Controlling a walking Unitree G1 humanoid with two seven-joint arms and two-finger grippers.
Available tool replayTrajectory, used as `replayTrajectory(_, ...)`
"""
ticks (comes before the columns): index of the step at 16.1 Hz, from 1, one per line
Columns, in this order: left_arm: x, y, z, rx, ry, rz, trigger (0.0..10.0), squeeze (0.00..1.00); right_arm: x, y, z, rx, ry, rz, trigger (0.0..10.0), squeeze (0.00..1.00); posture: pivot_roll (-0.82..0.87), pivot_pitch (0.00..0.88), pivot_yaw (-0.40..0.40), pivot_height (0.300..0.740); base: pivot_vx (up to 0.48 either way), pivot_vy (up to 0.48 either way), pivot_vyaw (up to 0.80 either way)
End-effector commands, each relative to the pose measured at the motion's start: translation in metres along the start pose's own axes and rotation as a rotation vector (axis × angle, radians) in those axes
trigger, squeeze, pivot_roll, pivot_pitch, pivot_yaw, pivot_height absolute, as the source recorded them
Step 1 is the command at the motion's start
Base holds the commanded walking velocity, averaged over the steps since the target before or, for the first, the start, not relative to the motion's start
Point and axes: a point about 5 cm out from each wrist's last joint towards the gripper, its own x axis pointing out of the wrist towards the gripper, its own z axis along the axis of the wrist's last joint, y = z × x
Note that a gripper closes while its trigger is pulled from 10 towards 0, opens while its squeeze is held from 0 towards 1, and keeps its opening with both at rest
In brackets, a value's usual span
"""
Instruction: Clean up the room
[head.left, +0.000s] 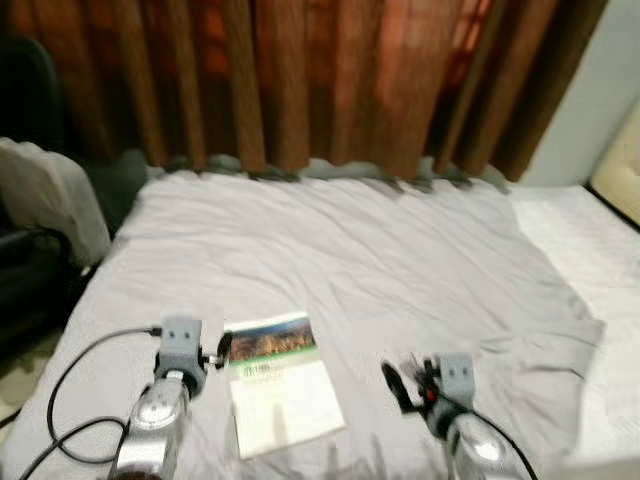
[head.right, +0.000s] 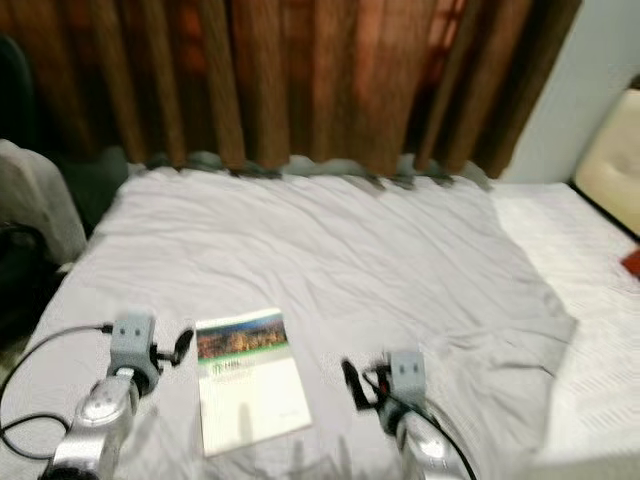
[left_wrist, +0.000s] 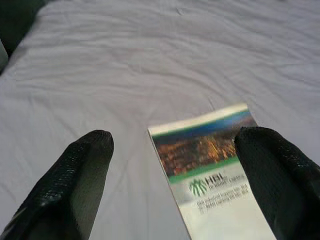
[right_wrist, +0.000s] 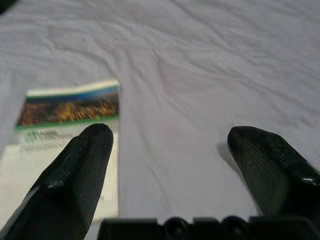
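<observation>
Your L end effector (left_wrist: 170, 145) & R end effector (right_wrist: 170, 137) both hover spread over the bed (head.left: 400, 250), booklet (head.left: 280, 380) lying btwn them.

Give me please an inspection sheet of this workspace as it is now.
Surface: bed sheet, grey, wrinkled.
Job's things: booklet lying flat between the two arms.
Clutter: nothing seen.
Grippers: left tool open, beside the booklet's far left corner; right tool open, over bare sheet beside the booklet.
Cables: black cable looping beside the left arm.
Surroundings: brown curtain behind the bed; dark chair on the robot's left.
</observation>
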Motion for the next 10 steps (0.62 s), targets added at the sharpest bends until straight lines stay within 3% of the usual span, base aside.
replayTrajectory(1,-0.001,-0.002,0.003,0.025,-0.027,-0.027,10.0,0.0,-0.002,-0.01,0.007,-0.009,-0.032,-0.057,10.0,0.0,0.09,0.076,-0.088,0.74,0.0,0.0,0.0)
replayTrajectory(4,-0.002,-0.01,0.0,0.052,-0.028,-0.089,10.0,0.0,-0.007,-0.018,0.005,0.017,-0.077,-0.196,10.0,0.0,0.12,0.062,-0.029,0.74,0.0,0.0,0.0)
replayTrajectory(5,-0.002,-0.01,0.001,0.062,-0.028,-0.098,10.0,0.0,-0.007,-0.02,0.006,0.017,-0.088,-0.237,10.0,0.0,0.12,0.06,-0.012,0.74,0.0,0.0,0.0)
replayTrajectory(6,0.002,-0.002,0.006,0.118,-0.021,-0.135,10.0,0.0,-0.007,-0.017,0.007,0.041,-0.121,-0.338,10.0,0.0,0.11,0.043,0.078,0.74,0.0,0.0,0.0)
replayTrajectory(7,0.003,-0.001,0.007,0.133,-0.019,-0.146,10.0,0.0,-0.008,-0.017,0.008,0.043,-0.131,-0.356,10.0,0.0,0.11,0.043,0.078,0.74,0.0,0.0,0.0)
replayTrajectory(8,0.011,-0.004,0.017,0.147,-0.027,-0.173,10.0,0.0,-0.009,-0.019,0.014,0.024,-0.164,-0.388,10.0,0.0,0.04,0.035,0.116,0.74,0.0,0.0,0.0)
replayTrajectory(10,0.023,-0.015,0.03,0.13,-0.042,-0.197,10.0,0.0,-0.014,-0.027,0.021,0.0,-0.206,-0.431,10.0,0.0,-0.01,0.031,0.116,0.74,0.0,0.0,0.0)
